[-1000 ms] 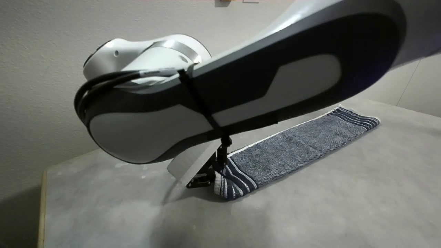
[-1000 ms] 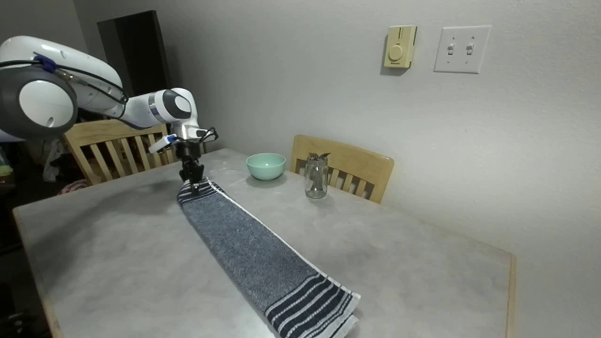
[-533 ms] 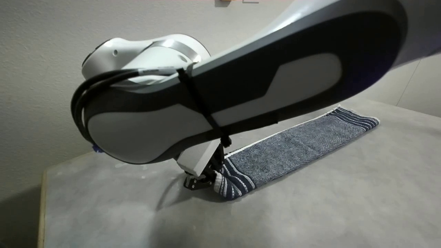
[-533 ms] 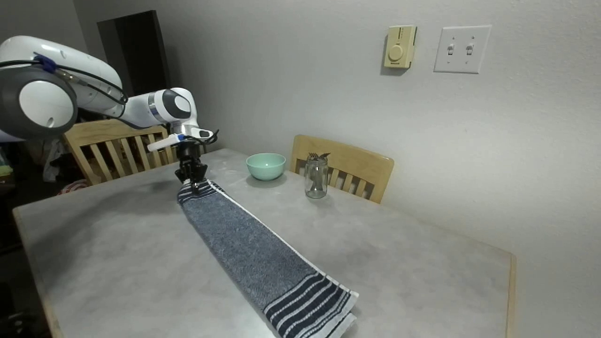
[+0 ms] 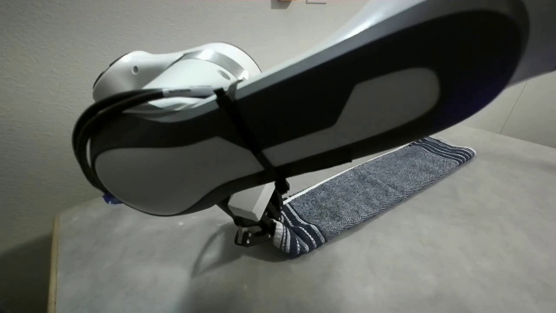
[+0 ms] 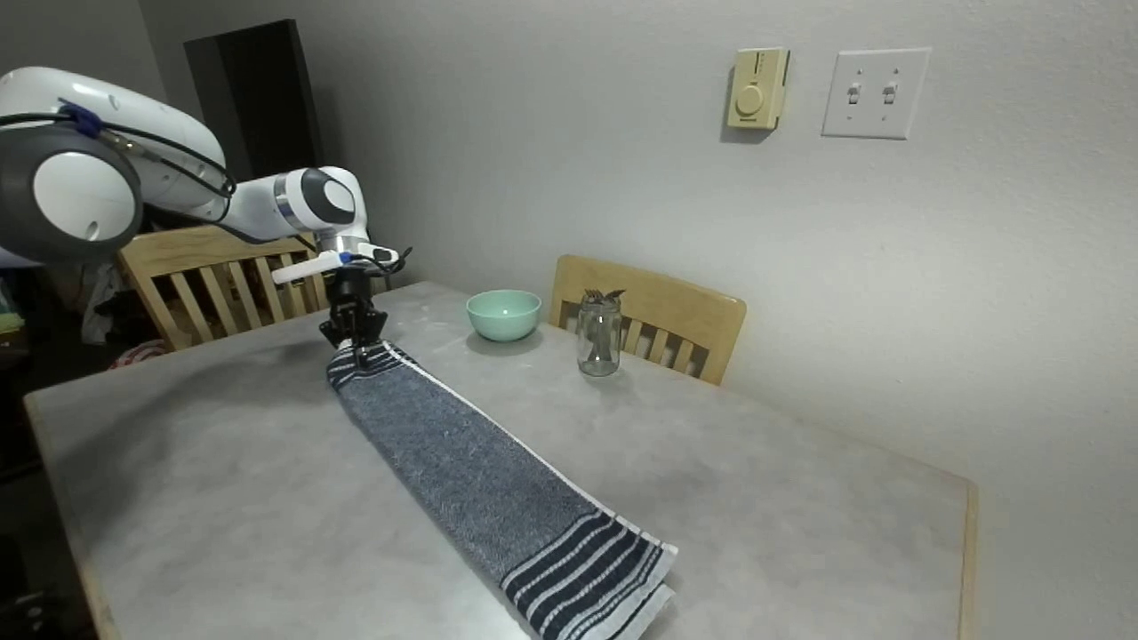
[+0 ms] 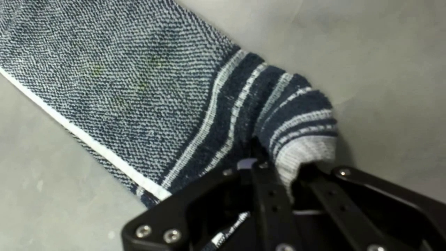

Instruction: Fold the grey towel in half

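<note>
The grey towel (image 5: 360, 191) lies long and narrow on the table, with dark and white stripes at both ends. It also shows in an exterior view (image 6: 480, 471) and in the wrist view (image 7: 115, 80). My gripper (image 7: 280, 158) is shut on the towel's far striped end, with cloth bunched and curled between the fingers. In both exterior views the gripper (image 6: 360, 354) is low at that end, close to the table; part of it is behind the arm (image 5: 271, 224). The fingertips are partly hidden by cloth. The towel's other end lies flat, with two layers slightly apart.
A teal bowl (image 6: 504, 316) and a glass jar (image 6: 599, 338) with cutlery stand on the table near the wall, beyond the towel. Wooden chairs (image 6: 658, 307) stand at the table's edge. The grey table (image 6: 800, 533) extends on both sides of the towel.
My gripper has shifted slightly along the towel's length, away from the towel's other end. The towel has slid a little with it, and its held end has moved the same way.
</note>
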You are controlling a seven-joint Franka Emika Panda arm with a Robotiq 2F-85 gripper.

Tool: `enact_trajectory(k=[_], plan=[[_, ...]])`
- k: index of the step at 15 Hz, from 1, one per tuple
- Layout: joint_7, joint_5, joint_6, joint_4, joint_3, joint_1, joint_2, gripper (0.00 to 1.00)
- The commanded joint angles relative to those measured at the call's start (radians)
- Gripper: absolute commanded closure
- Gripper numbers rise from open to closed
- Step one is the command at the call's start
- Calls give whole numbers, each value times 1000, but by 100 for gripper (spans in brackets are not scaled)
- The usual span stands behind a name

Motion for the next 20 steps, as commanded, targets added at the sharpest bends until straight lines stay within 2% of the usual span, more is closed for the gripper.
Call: enact_trajectory(k=[1,9,13,16,20], plan=[[-42,-16,-39,-38,-7,2,-47,98],[-96,-76,-46,-83,-49,-4,-149,98],[-156,-118,-38,-155,-73,-17,-233,98],[-248,-133,28,-245,-67,-40,-311,98],[-356,-116,176,-408,-49,-81,-439,98]])
